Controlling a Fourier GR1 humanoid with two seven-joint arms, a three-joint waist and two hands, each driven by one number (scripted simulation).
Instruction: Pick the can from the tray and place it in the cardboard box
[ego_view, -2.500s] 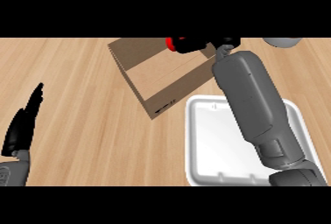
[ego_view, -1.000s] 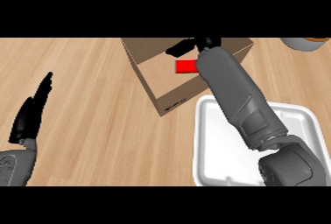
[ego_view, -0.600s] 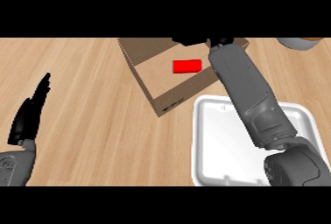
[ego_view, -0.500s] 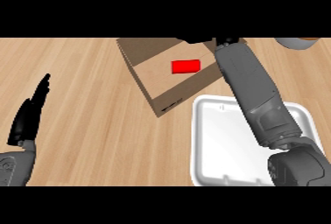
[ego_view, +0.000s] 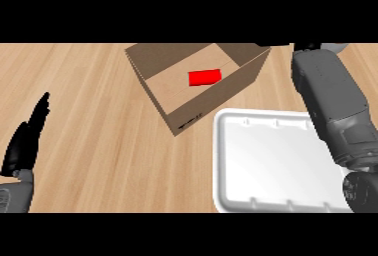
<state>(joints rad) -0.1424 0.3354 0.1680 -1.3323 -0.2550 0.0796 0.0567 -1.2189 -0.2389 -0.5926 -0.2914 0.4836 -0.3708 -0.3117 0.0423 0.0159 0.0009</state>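
Note:
The red can (ego_view: 204, 77) lies inside the open cardboard box (ego_view: 186, 109) at the top centre, with nothing touching it. The white tray (ego_view: 267, 161) sits right of the box, at the lower right, with nothing on its visible surface. My grey right forearm (ego_view: 329, 100) runs up along the tray's right side to the top edge. Only a dark sliver of my right hand (ego_view: 279, 45) shows there, beside the box's far right corner. My left hand (ego_view: 26, 140) rests open at the left edge, fingers straight and pointing up.
A grey rounded object (ego_view: 338, 47) peeks in at the top right corner. Wooden counter (ego_view: 96, 150) spreads between my left hand and the box.
The right hand carried the red can over the box and let it go inside. The arm has since swung right, off the box opening. The left hand stayed put.

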